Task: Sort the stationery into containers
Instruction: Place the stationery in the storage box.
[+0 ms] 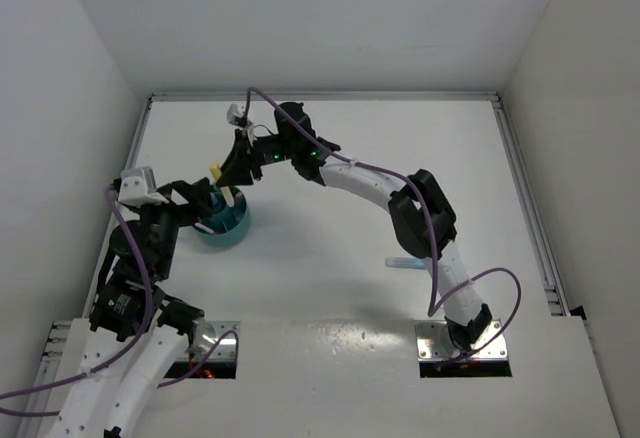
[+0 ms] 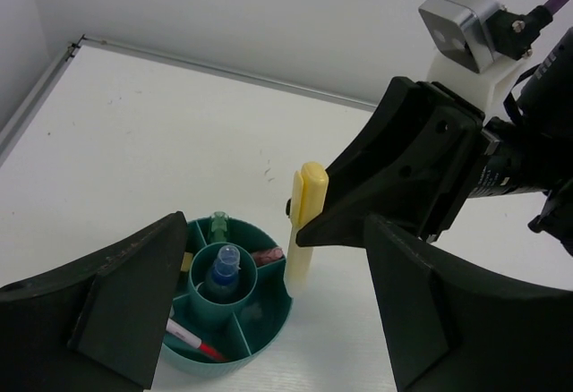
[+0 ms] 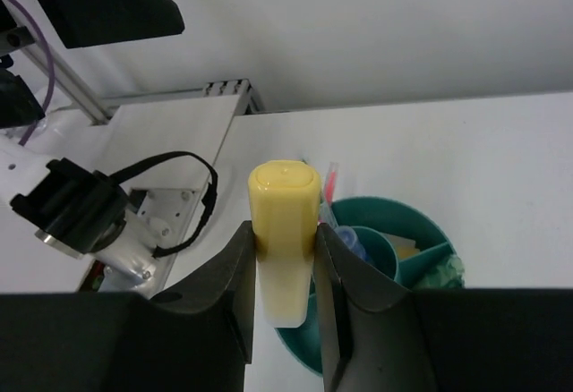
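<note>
Looked pretty far along, going by the table (image 1: 330, 158) and the teal organiser (image 1: 225, 236) on its left side. Had the right gripper (image 3: 283, 258) clamped on a yellow marker (image 2: 301, 249), upright, just beside the rim and seemingly outside it, so not in yet. Counted in the compartments: blue-capped bottle (image 2: 224, 271) standing in the middle one, red-tipped pen (image 2: 192, 338) in a near outer one, mint marker (image 2: 218, 224) and something pink (image 2: 267, 255) in the far ones. Spotted one pale thing (image 1: 398, 261) lying loose, half tucked under the right arm, well apart from the organiser. Couldn't tell what it was.

As for clutter: left gripper (image 1: 205, 210) spread wide, holding nothing, parked right at the organiser's left side. Possibly crowding the drop. Probably needed a nudge across the rim before letting go.
</note>
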